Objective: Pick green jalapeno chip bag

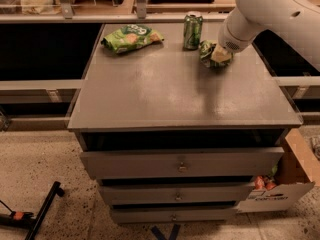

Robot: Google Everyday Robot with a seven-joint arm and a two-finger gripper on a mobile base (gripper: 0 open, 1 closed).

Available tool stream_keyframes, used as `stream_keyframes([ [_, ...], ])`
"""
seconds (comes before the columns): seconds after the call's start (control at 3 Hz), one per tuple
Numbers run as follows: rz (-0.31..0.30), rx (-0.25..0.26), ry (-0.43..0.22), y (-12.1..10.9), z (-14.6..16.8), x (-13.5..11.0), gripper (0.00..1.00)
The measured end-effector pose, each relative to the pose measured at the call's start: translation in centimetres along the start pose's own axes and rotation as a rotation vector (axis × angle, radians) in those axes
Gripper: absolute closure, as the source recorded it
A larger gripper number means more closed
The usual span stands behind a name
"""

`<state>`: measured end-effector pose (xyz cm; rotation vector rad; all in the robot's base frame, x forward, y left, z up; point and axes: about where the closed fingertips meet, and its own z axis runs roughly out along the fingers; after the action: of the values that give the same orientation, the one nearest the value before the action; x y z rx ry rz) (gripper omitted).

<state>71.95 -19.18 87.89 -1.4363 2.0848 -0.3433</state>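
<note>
Resting the gripper against the green jalapeno chip bag, lying just right of the upright green drink can on the cabinet top; cannot tell whether gripping.

White lettering on the lime-green bag, far left of the desk: not legible. Markings on the green can, far centre: too small to read. Dark print low on the cardboard box, floor, near right: unreadable. The tool sits at the green jalapeno chip bag, far right; neither shows readable text.
</note>
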Motion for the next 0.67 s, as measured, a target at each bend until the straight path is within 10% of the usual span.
stream_keyframes([
  [0.67,0.111,-0.039,-0.079,-0.8,-2.5,0.6,1.00],
])
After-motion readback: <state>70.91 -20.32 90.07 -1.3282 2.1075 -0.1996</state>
